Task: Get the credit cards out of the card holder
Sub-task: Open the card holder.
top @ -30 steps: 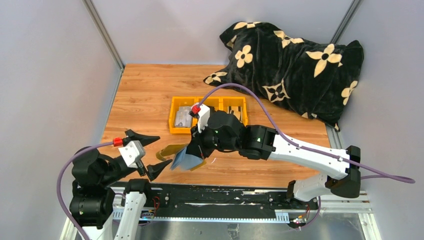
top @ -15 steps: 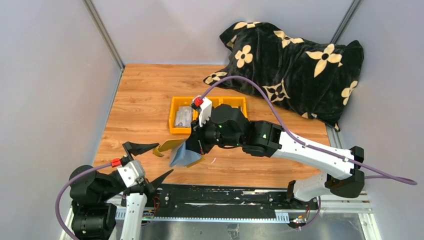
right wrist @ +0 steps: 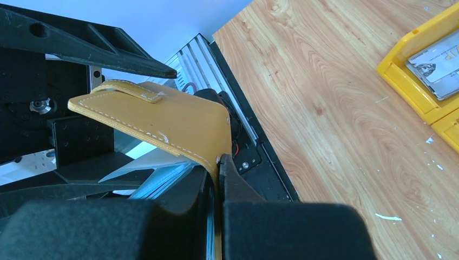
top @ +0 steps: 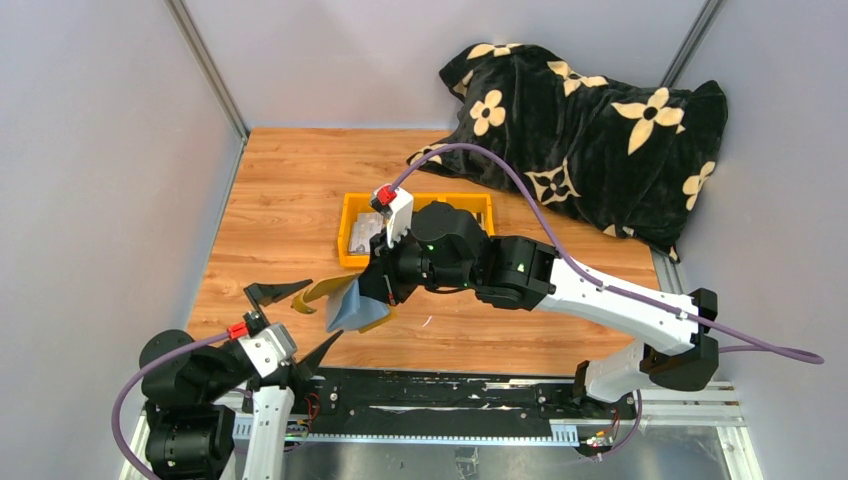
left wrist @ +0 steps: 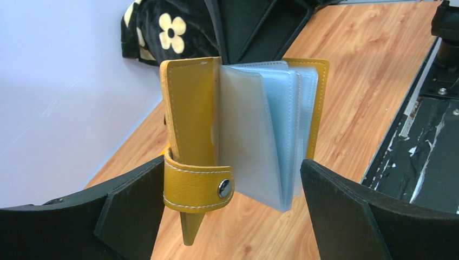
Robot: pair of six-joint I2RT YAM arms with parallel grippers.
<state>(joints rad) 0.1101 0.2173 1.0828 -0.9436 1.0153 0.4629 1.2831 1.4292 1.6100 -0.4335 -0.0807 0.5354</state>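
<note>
**Item: card holder** (top: 345, 300). Mustard-yellow folding wallet with a fan of cloudy blue-grey sleeves (left wrist: 254, 130) and a strap with a snap stud (left wrist: 224, 187).
- Location: off the table, lower centre-left of the overhead view, between the two arms. It hangs open.
- Held by: right gripper (top: 378, 292), clenched on one yellow cover near the fold. The other cover curls free.

**Item: left gripper** (top: 298, 322). Spread wide and holding nothing, with one finger on each side of the holder. Whether the strap touches a finger cannot be told.

**Item: credit cards.** None can be made out with certainty through the sleeves.

**Handling (judged).**
- The holder is light. Its covers are soft and bend under a pinch.
- The sleeves are thin, floppy and slick, and apt to drag along with a card.
- A card would be stiff, thin and slippery. It is best taken by its exposed edge at a sleeve mouth while the cover is braced.

**Surface.** Wooden table (top: 290, 200), pale grain, with small white flecks.
- At centre stands a yellow tray (top: 345, 262), with a pale printed piece (right wrist: 438, 65) in its left compartment.

**Room.**
- Plain grey walls enclose the table.
- A black flowered cushion (top: 590, 130) lies at upper right.
- A black rail (top: 430, 400) runs along the bottom edge.
</note>
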